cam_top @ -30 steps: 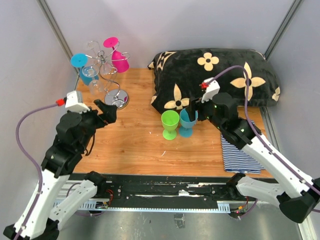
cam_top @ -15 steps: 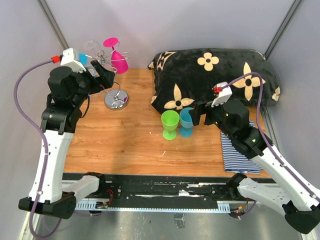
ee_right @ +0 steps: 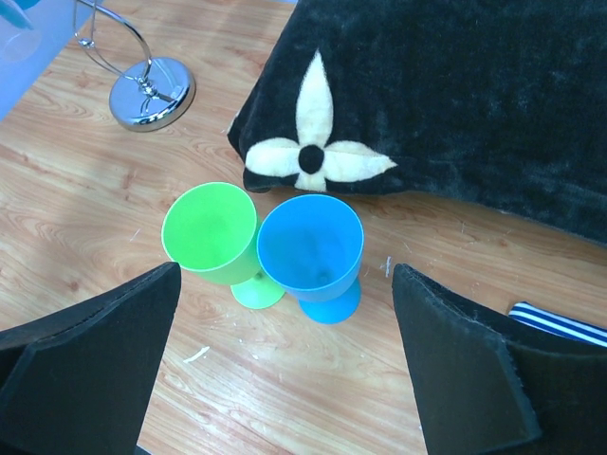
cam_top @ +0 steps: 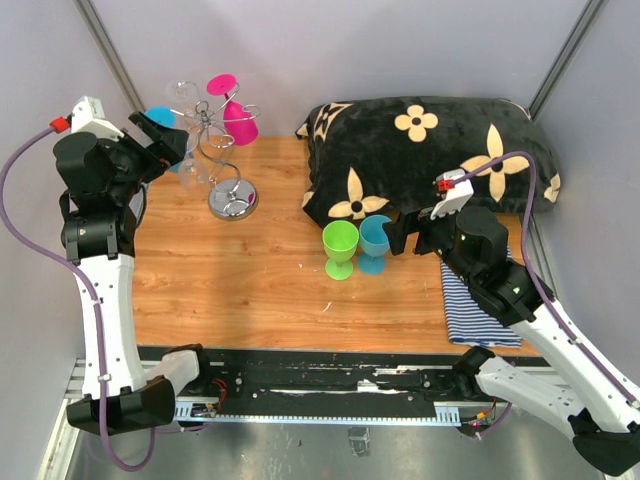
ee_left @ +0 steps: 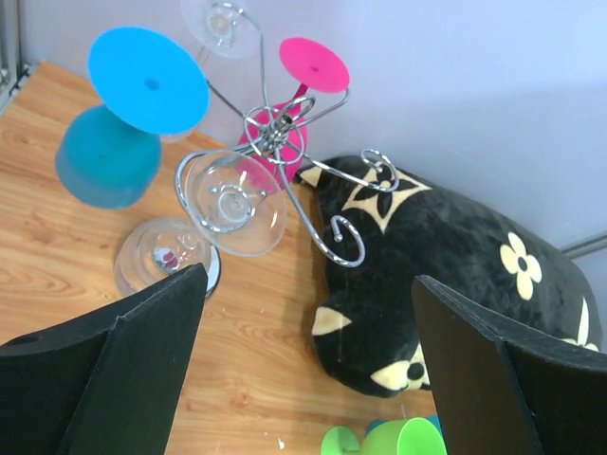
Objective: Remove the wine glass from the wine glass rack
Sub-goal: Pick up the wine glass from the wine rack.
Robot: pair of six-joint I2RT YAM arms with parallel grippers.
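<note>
I'm on the approach: the left gripper [ee_left: 308,275], jaws wide apart and empty, faces the wine glass rack [ee_left: 271,127] at the table's far left, where a clear wine glass [ee_left: 232,202] hangs bowl-down among a blue glass [ee_left: 106,156], a pink glass [ee_left: 313,64] and another clear glass [ee_left: 220,17]. Next, I judge, the fingers must close round it and slide it off its hook without tipping the stand. The right gripper [ee_right: 285,273], jaws also apart, hovers over a green cup [ee_right: 209,232] and a blue cup [ee_right: 310,245], upright, touching, both empty.

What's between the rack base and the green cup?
Only bare tabletop between rack base and green cup; shows in top and right wrist views.
</note>
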